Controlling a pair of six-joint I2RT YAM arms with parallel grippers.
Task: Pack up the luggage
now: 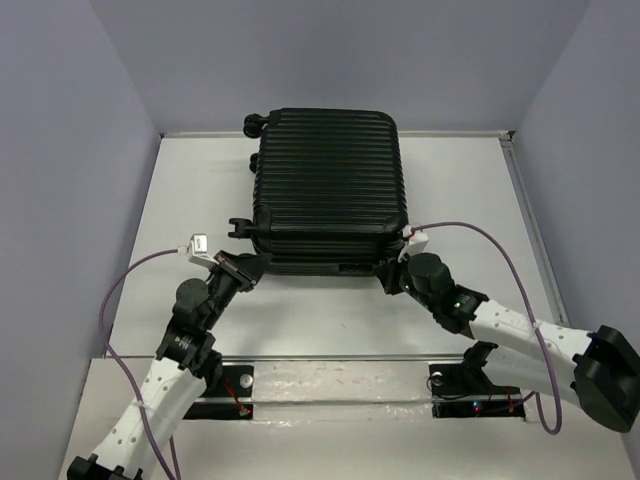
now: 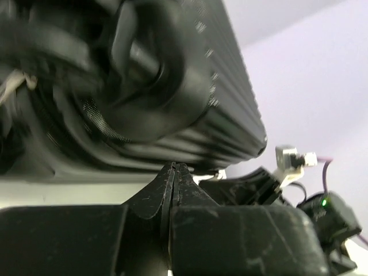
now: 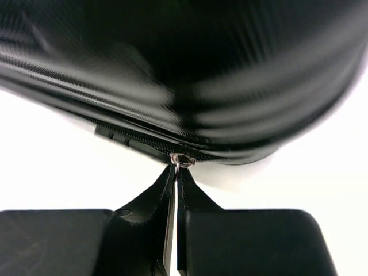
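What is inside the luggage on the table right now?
Nothing inside shows: the luggage lies closed, ribbed shell up, hiding its interior. Only the zipper seam shows along its near edge, where the shut right pincer meets a small metal zipper pull.

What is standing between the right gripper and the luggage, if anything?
Nothing visible does. The right gripper is shut, with its tips right at the small metal zipper pull on the seam of the luggage.

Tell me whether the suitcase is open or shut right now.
Shut. The luggage lies flat, ribbed shells stacked together, no lining showing.
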